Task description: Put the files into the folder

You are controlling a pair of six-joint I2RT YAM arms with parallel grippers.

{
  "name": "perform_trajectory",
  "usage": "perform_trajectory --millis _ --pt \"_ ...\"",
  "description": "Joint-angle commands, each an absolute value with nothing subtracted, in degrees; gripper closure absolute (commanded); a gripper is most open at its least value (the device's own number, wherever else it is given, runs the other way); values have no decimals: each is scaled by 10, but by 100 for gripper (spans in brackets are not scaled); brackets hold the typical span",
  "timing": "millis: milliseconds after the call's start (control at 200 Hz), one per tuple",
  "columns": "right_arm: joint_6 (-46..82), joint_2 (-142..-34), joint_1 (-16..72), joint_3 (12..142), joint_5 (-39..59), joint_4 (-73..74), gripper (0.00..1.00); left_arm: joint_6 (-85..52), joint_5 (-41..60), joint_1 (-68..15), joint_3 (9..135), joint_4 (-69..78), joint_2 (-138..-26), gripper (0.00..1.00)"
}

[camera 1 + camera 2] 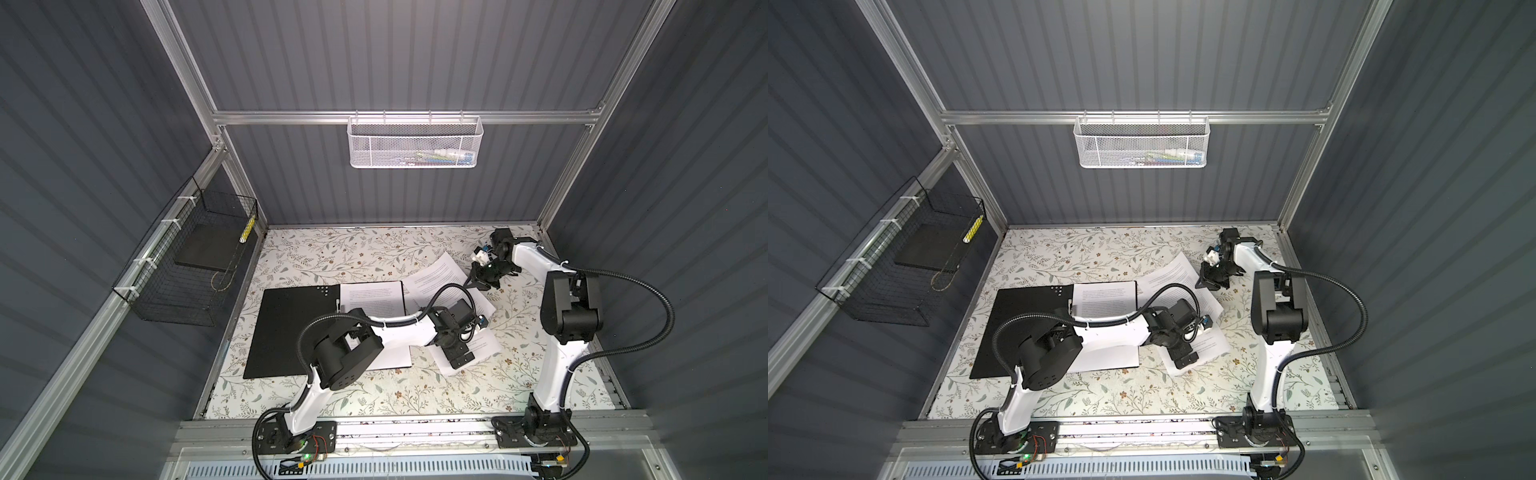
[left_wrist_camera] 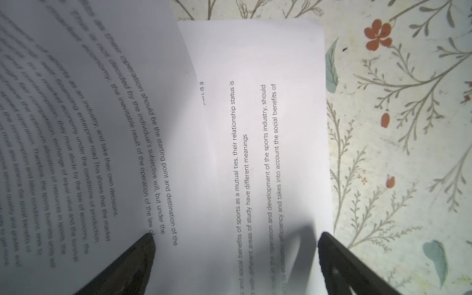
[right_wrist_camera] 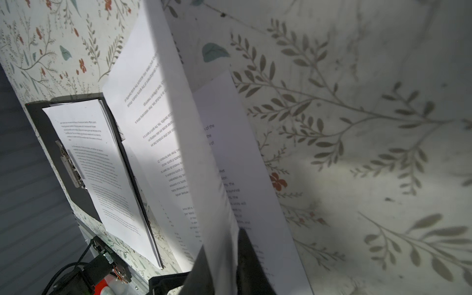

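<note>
Files: several sheets (image 3: 107, 163) already lie in the open folder (image 1: 291, 328) toward the tabletop's (image 1: 374, 399) left edge; loose sheets (image 1: 440, 272) sprawl just right of it.
Step in hand: picking up a loose sheet, judged midway through the task.
Right gripper (image 3: 224, 265): fingers pinched on the lifted sheet's edge.
Left gripper (image 2: 235, 255): fingers spread wide, holding nothing, poised over another sheet (image 2: 255, 127).
Next move: likely carrying the pinched sheet leftward onto the folder's stack without dragging neighbours.
</note>
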State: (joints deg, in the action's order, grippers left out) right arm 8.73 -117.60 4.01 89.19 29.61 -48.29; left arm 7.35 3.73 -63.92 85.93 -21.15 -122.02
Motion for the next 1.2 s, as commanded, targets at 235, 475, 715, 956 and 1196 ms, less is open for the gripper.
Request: perform_trajectory --millis 235,475,715,956,1196 --pt "98 -1167 40 914 275 -506 100 73 45 -638 864 -265 -1232 0" --pt "161 -1049 33 849 238 -457 100 6 60 -638 847 -99 -1078 0" --pt "221 -895 25 773 205 -429 100 -91 -89 -638 683 16 -842 0" --pt "291 -808 150 786 150 -409 100 -125 -271 -617 582 -196 -639 0" --pt "367 -873 331 893 163 -329 100 -183 -197 -496 538 -355 -506 0"
